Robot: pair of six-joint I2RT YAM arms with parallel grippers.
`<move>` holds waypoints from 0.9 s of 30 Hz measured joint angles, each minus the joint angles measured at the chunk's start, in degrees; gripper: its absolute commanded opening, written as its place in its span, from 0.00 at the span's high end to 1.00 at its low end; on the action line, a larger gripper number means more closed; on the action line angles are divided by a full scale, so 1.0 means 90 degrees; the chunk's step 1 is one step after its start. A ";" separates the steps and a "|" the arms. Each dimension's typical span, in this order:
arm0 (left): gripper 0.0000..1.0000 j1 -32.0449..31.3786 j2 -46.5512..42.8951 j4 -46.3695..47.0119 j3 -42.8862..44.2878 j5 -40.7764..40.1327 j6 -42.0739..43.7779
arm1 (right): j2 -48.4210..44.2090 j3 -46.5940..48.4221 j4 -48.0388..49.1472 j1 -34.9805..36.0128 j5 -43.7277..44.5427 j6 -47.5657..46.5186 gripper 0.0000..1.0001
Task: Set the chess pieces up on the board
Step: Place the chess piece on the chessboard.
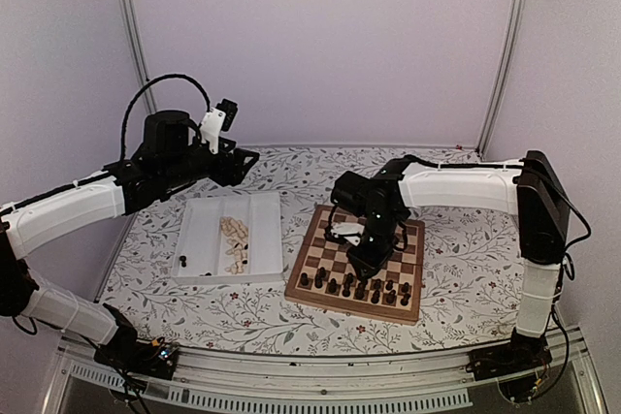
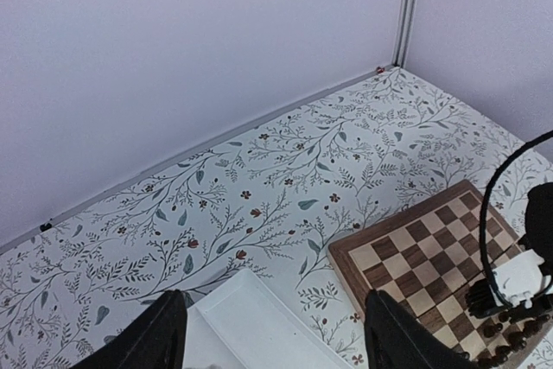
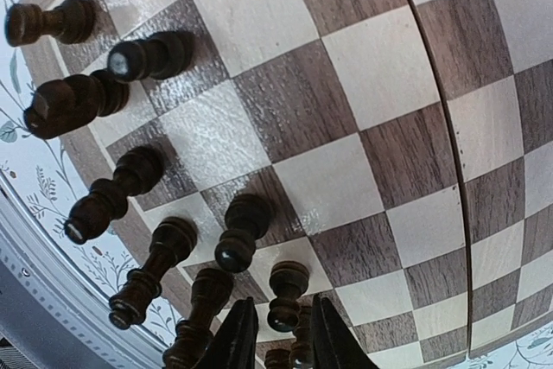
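The board (image 1: 312, 251) lies right of centre, with several dark chess pieces (image 1: 349, 286) standing in its two near rows. My right gripper (image 1: 367, 261) hangs low over those rows. In the right wrist view its fingers (image 3: 238, 334) straddle a dark pawn (image 3: 287, 295) that stands on a pale square of the board (image 3: 346, 162), with a small gap on each side; the gripper (image 3: 283, 334) is open. My left gripper (image 1: 247, 157) is open and empty, high above the far edge of the white tray (image 2: 251, 317).
The white three-compartment tray (image 1: 209, 230) left of the board holds several pale pieces (image 1: 234, 239) in its middle compartment and two dark pieces (image 1: 182, 261) in its left half. The board's far rows hold no pieces. Walls close the back and sides.
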 measured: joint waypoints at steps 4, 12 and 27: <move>0.27 0.0000 0.0000 -0.0136 0.0000 0.0000 0.0000 | -0.0185 0.0010 -0.0022 0.0002 -0.0027 0.0005 0.73; 0.32 -0.0005 0.0092 -0.1343 0.0644 -0.0969 -0.0508 | -0.0962 0.0015 0.0226 -0.0143 0.0015 0.0019 0.65; 0.36 -0.0080 -0.0571 -0.4104 -0.1003 -0.1836 -0.3937 | -0.2584 -0.1571 0.2402 -0.0928 -0.0520 0.0015 0.66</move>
